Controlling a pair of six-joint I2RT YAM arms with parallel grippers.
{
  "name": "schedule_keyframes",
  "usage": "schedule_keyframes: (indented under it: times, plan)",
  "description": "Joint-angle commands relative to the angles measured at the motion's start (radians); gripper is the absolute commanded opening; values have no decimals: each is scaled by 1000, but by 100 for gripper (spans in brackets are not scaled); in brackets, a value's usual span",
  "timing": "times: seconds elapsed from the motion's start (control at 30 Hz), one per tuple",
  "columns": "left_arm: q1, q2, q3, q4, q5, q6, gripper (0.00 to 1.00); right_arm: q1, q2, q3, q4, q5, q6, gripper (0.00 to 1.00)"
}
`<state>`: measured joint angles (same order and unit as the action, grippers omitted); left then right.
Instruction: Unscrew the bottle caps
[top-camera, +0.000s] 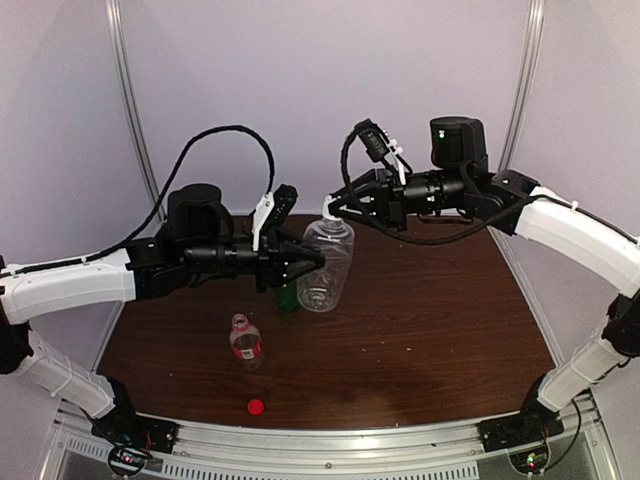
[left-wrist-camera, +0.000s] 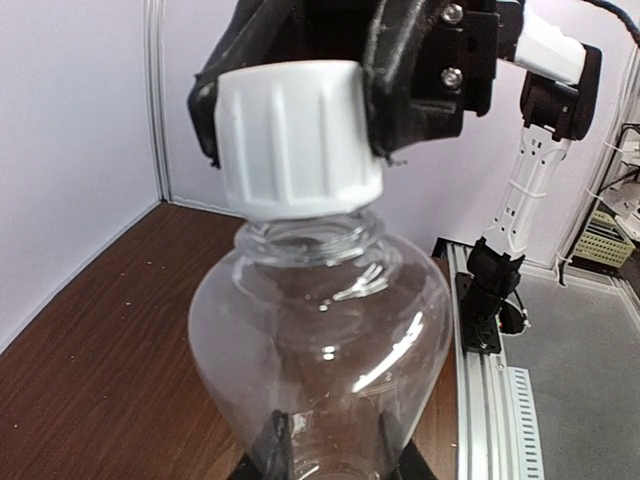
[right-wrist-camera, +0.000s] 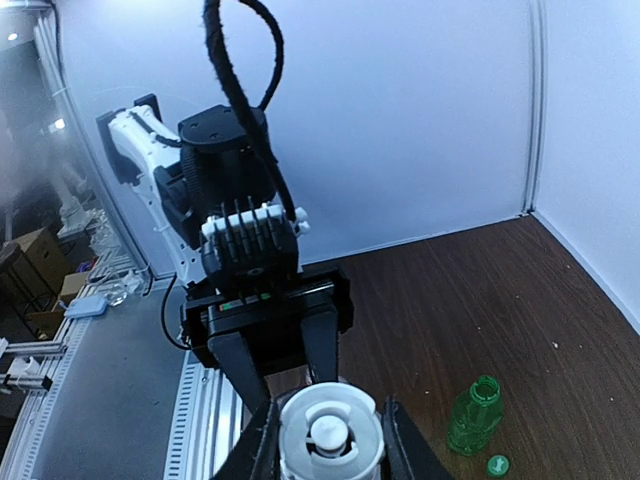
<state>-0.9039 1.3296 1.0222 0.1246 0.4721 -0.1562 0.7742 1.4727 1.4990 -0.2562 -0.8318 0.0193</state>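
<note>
**Kid:** Where is the white cap (left-wrist-camera: 298, 135)?

**Helper:** It sits right between the fingers of your right claw (top-camera: 333, 206). That claw is squeezed shut on it.

**Kid:** And the big bottle (top-camera: 328, 270)?

**Helper:** It hangs down below that claw's tips, under the cap. Your left claw (top-camera: 310, 262) is clamped shut round its middle.

**Kid:** Which way does it point?

**Helper:** Its long way runs up and down, crosswise to your right claw. So you spin the cap round that line, then pull straight up. The cap looks a bit crooked, with bare screw rings under it. I think it is nearly loose.

**Kid:** The others?

**Helper:** The green bottle (right-wrist-camera: 475, 415) and the red-label bottle (top-camera: 245, 340) stand open on the desk (top-camera: 440, 330), below both claws.
</note>
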Motion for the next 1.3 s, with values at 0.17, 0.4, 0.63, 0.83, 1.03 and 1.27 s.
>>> schedule_keyframes:
  times: [0.17,0.4,0.63,0.83,1.03,1.27]
  plan:
    - [-6,-41,-10,75,172,11,5,-31,91,35,8,-357,-114,24]
    - [-6,-31,-9,80,158,11,5,-35,69,32,-1,-267,-87,32]
    - [-6,-19,-4,72,113,12,5,-35,30,25,-12,-159,-44,48]
    - [-5,-4,10,55,53,12,5,-34,-21,15,6,-82,41,64]
    - [-6,15,28,30,-46,19,5,-29,-65,10,12,108,177,72]
    - [-6,34,45,24,-107,17,4,31,-67,38,-32,443,309,79]
